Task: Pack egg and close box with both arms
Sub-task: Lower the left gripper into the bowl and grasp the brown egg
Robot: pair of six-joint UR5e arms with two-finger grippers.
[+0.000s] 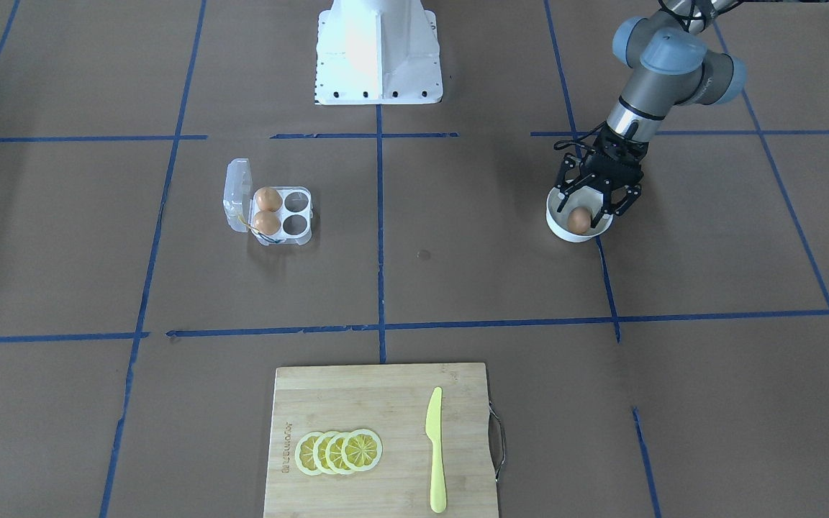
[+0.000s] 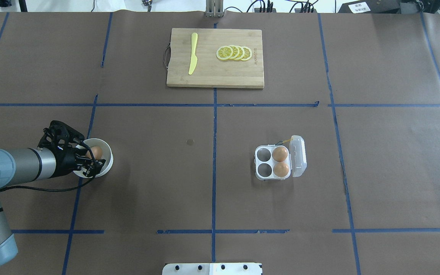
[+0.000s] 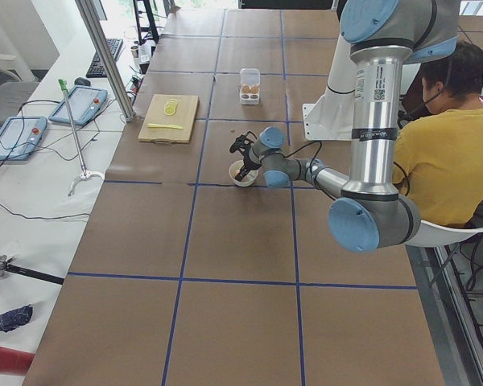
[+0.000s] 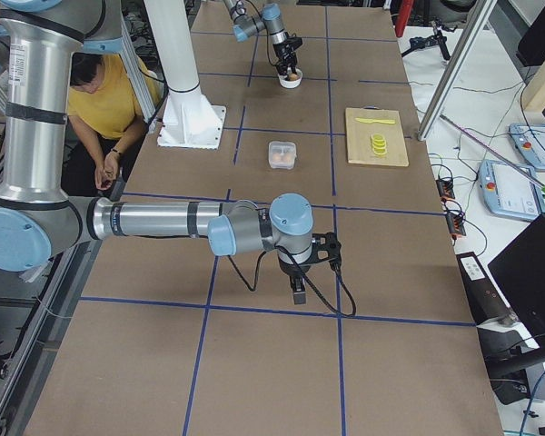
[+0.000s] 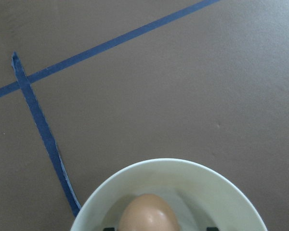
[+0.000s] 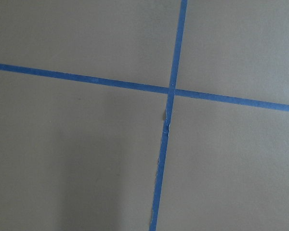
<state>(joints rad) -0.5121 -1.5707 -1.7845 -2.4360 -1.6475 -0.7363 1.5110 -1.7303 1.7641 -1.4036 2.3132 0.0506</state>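
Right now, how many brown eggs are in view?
3. One egg lies in the white bowl under the left gripper; two eggs fill the box's cells beside its open lid.

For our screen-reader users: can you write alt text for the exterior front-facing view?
The left gripper, open, reaches into a white bowl around a brown egg. An open clear box with two eggs and two empty cells sits apart; a cutting board holds lemon slices and a yellow knife.
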